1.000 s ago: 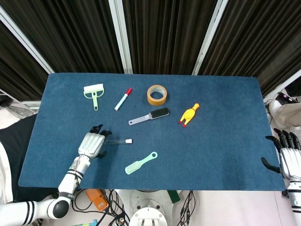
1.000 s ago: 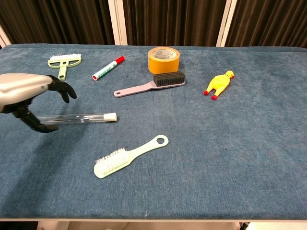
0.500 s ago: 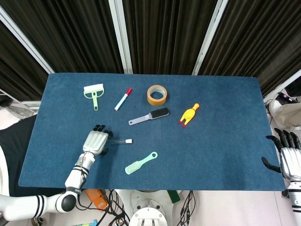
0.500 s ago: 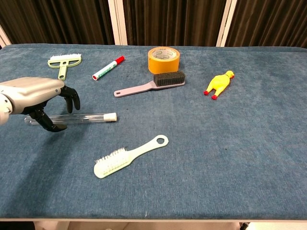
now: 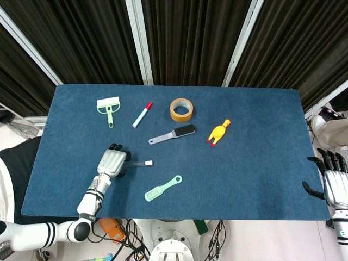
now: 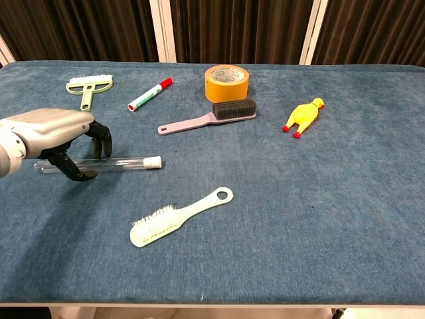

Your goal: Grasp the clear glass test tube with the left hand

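left hand point(image 6: 63, 136) sits over the clear glass test tube point(image 6: 123, 162), fingers point(image 6: 99, 138) curled down either side of its left half, apart, not closed on it; contact cannot be told. tube lies flat on the blue table point(image 6: 319, 199), white cap point(image 6: 152, 161) pointing right, above the mint brush point(image 6: 176, 218). in the head view the same hand point(image 5: 111, 163) covers most of the tube. right hand point(image 5: 334, 182) at the table's right edge, fingers spread, holding nothing.
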Robot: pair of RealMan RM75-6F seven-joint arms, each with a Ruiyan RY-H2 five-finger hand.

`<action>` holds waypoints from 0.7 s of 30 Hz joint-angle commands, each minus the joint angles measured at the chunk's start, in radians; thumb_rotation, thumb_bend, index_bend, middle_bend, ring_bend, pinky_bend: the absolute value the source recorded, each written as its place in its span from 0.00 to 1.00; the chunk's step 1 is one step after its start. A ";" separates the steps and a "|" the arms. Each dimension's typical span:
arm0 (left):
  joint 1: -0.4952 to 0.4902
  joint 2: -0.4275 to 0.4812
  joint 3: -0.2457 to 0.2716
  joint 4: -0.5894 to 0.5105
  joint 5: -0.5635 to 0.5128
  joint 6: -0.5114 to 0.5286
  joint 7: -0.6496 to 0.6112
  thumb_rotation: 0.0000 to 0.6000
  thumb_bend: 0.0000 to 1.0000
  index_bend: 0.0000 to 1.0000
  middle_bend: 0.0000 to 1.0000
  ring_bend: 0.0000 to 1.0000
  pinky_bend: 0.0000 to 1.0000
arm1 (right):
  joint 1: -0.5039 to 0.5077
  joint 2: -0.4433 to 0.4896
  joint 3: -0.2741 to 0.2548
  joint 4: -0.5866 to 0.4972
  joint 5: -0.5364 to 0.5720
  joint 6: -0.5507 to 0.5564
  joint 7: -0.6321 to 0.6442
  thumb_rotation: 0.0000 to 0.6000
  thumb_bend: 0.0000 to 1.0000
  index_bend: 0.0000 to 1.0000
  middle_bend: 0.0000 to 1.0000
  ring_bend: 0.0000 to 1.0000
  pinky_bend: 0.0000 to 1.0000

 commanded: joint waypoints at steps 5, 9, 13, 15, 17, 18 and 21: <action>-0.006 -0.003 0.004 0.018 -0.009 -0.004 -0.005 1.00 0.30 0.45 0.50 0.21 0.18 | 0.001 0.001 -0.001 -0.003 0.002 -0.002 -0.007 1.00 0.36 0.32 0.14 0.11 0.02; -0.010 -0.004 0.006 0.024 -0.015 -0.007 -0.008 1.00 0.32 0.45 0.50 0.21 0.18 | 0.001 0.000 -0.001 -0.003 0.004 -0.004 -0.008 1.00 0.36 0.32 0.14 0.11 0.02; -0.013 -0.006 0.009 0.031 -0.015 -0.008 -0.013 1.00 0.32 0.46 0.51 0.22 0.18 | 0.001 0.001 -0.001 -0.003 0.004 -0.003 -0.008 1.00 0.36 0.32 0.14 0.11 0.02; -0.013 -0.007 0.011 0.033 -0.012 -0.009 -0.018 1.00 0.33 0.47 0.51 0.22 0.18 | 0.001 0.001 -0.001 -0.004 0.005 -0.003 -0.008 1.00 0.36 0.32 0.14 0.11 0.02; -0.012 -0.008 0.015 0.038 -0.010 -0.010 -0.022 1.00 0.34 0.48 0.53 0.23 0.19 | 0.002 0.001 0.000 -0.004 0.005 -0.004 -0.007 1.00 0.36 0.32 0.14 0.11 0.02; -0.012 -0.009 0.017 0.039 -0.010 -0.011 -0.025 1.00 0.34 0.49 0.53 0.23 0.19 | 0.002 0.000 -0.001 -0.004 0.005 -0.004 -0.007 1.00 0.36 0.32 0.14 0.11 0.02; -0.011 -0.010 0.020 0.047 -0.010 -0.016 -0.033 1.00 0.34 0.50 0.54 0.24 0.20 | 0.002 0.001 -0.001 -0.004 0.005 -0.005 -0.007 1.00 0.36 0.32 0.14 0.11 0.02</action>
